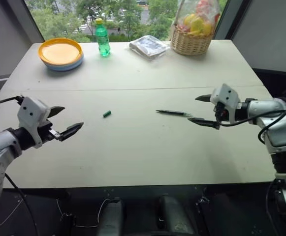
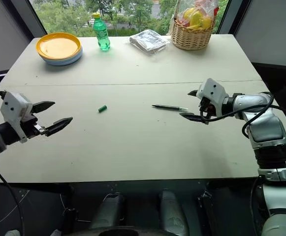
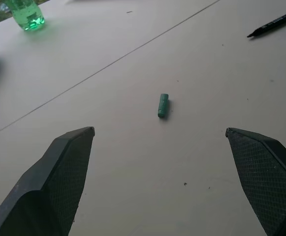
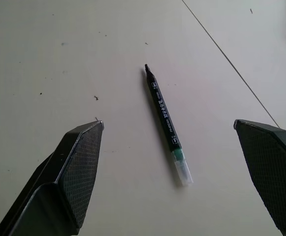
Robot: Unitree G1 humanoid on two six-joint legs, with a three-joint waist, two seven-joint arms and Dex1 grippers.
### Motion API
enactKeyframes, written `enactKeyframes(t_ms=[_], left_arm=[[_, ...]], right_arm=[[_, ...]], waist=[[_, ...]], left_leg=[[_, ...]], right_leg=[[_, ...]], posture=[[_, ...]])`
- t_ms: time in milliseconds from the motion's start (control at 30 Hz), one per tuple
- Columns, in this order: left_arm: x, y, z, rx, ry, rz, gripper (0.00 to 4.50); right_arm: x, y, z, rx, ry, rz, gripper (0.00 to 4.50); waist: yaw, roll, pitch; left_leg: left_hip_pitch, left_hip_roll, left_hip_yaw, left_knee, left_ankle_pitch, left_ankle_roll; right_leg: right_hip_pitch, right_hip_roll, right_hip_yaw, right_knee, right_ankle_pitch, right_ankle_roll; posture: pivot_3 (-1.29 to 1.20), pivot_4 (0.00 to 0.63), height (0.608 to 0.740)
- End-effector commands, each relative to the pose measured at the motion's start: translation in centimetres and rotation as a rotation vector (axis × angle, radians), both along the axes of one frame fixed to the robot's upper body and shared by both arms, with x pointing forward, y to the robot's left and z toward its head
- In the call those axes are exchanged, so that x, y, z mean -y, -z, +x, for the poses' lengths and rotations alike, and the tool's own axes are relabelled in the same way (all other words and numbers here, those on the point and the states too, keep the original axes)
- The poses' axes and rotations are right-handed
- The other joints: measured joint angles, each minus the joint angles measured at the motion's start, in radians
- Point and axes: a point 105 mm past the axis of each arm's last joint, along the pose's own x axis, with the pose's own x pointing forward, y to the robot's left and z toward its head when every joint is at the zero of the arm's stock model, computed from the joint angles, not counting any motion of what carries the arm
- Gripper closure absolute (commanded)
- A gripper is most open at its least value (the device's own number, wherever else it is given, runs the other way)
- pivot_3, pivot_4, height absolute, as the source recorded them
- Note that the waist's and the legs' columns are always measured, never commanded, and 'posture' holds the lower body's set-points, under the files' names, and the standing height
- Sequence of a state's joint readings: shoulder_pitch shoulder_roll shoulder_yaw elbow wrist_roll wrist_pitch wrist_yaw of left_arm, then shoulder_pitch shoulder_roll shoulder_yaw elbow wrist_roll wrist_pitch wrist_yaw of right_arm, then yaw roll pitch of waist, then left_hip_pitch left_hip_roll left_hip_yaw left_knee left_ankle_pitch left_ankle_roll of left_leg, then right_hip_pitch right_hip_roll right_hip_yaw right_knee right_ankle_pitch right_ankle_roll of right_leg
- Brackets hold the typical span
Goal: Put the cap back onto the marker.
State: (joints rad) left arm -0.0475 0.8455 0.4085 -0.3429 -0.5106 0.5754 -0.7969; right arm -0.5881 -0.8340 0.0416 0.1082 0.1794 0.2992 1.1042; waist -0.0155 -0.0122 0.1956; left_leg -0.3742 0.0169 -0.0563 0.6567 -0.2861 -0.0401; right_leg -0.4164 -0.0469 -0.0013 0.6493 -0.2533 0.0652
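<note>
Hovering above the pale table (image 1: 133, 152), both grippers stand empty with their black fingers spread wide. The left gripper (image 1: 66, 121) hangs over the near left part of the tabletop, and the cap (image 1: 107, 114) lies flat on the surface out ahead of its fingertips, apart from them and touching nothing; in the left wrist view the small green cylinder (image 3: 163, 105) sits beyond the two fingers, roughly midway between their lines. The right gripper (image 1: 204, 110) is on the other side, pointing inward across the table, and the marker (image 1: 172, 112) lies flat just past its fingertips with its pale end nearest them and its dark pointed tip aimed away toward the cap. In the right wrist view the marker (image 4: 165, 120) runs lengthwise down the gap between the fingers (image 4: 79, 162), close to the middle, and neither finger touches it; a green band shows next to its clear end. Cap and marker are well apart from each other, with bare tabletop between them. Far beyond both sets of fingers, along the window edge of the table, I can see a stack of plates with a yellow plate (image 1: 60, 51) on top, a green bottle (image 1: 102, 39) standing upright, a silvery wrapped packet (image 1: 149, 46) lying flat, and a woven basket (image 1: 192, 42) covered in clear wrap with colourful items inside.
</note>
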Motion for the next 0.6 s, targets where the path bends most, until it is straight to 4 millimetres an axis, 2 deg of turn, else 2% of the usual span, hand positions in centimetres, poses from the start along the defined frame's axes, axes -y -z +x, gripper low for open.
enactKeyframes(t_ms=[33,600], left_arm=[[-0.1,-1.1,-0.3,0.041,0.014,0.018,0.05],[-0.1,-1.5,0.2,0.056,0.004,0.003,0.05]], right_arm=[[-0.7,-1.7,-0.3,0.054,-0.028,0.005,0.12],[-1.7,-1.7,-0.8,0.075,-0.041,0.026,0.12]], waist=[[0.000,0.000,0.000],[0.001,0.000,0.000]], left_leg=[[0.000,0.000,0.000,0.000,0.000,0.000],[0.000,0.000,0.000,0.000,0.000,0.000]], right_leg=[[0.000,0.000,0.000,0.000,0.000,0.000],[0.000,0.000,0.000,0.000,0.000,0.000]], posture=[[0.00,0.150,0.740],[0.00,0.150,0.740]])
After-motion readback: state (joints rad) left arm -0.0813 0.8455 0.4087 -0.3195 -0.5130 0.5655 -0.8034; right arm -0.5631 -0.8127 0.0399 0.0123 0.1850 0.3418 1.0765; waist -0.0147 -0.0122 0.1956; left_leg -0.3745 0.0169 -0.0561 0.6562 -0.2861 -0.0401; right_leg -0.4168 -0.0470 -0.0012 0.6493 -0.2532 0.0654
